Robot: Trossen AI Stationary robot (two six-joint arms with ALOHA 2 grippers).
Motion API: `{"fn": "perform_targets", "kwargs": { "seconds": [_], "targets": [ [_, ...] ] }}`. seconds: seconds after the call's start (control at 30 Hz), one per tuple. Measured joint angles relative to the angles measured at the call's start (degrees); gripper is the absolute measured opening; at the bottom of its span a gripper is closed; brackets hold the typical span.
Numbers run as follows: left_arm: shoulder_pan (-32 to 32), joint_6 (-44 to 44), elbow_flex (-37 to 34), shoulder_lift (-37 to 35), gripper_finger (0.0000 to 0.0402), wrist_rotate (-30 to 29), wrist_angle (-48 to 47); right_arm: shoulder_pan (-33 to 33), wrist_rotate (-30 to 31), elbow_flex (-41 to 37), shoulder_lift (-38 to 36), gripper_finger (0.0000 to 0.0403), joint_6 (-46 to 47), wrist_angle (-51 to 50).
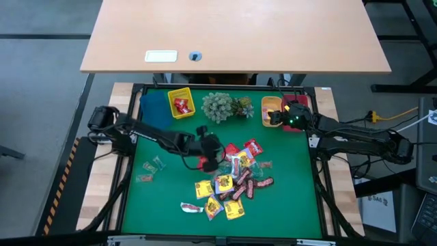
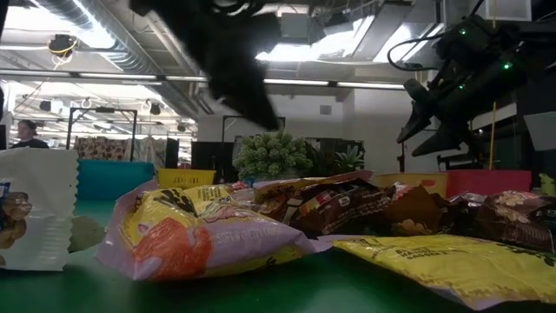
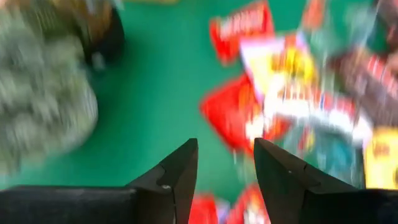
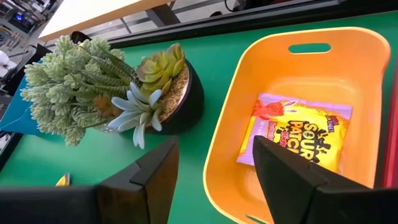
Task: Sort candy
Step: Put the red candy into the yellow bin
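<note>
Green matting [image 1: 164, 205] covers the work table, filling the lower centre of the overhead frame, with a pale wooden desk [image 1: 232, 34] across the top of the frame behind it. Along the mat's upper edge stand the bins: a blue bin [image 1: 154, 105] at upper left, a yellow bin [image 1: 181, 102] just right of it holding red packets, a potted plant cluster [image 1: 225, 107] in the middle, then an orange bin [image 1: 271, 111] and a red bin [image 1: 300, 117] at upper right.

Both dark arms reach in from the sides. The left gripper [image 1: 210, 158] hangs over the left edge of the candy pile near the frame's centre; in its wrist view the two fingers [image 3: 177, 180] stand apart with nothing between them, above red packets. The right gripper [image 1: 276, 117] hovers over the orange bin, its fingers [image 4: 155, 180] spread and empty.

Most of the candy [image 1: 232, 184] lies heaped in the centre and lower centre of the mat: red packets, yellow squares and dark bars overlapping one another. Three pale wrapped sweets [image 1: 151, 169] lie apart at centre left. One yellow and pink candy packet [image 4: 295, 134] lies flat on the orange bin's floor, right under the right gripper.
</note>
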Motion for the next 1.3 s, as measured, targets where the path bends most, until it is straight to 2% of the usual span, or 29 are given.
{"fn": "perform_targets", "kwargs": {
  "seconds": [0.17, 0.6, 0.87, 0.93, 1.3],
  "targets": [
    [-2.7, -8.3, 0.0, 0.0, 0.0144, 0.0, -8.8, 0.0, 0.0, 0.0, 0.0, 0.0206, 0.0, 0.0],
    [-6.6, -14.6, 0.0, 0.1, 0.0144, -1.1, -14.3, 0.0, -0.1, 0.0, 0.0, 0.0206, 0.0, -0.1],
    [-5.9, -15.6, -3.6, 1.9, 0.0144, -3.3, -11.7, 0.0, -0.1, 0.0, 0.0, 0.0206, 0.0, -0.2],
    [-5.4, -15.6, -4.2, 2.3, 0.0144, -4.0, -8.3, 0.0, -0.1, 0.0, 0.0, 0.0206, 0.0, -0.3],
    [-3.3, -15.2, -9.4, 2.3, 0.0144, -4.2, -2.6, 0.0, -0.1, 0.0, 0.0, 0.0206, 0.0, -0.7]
  ]
}}
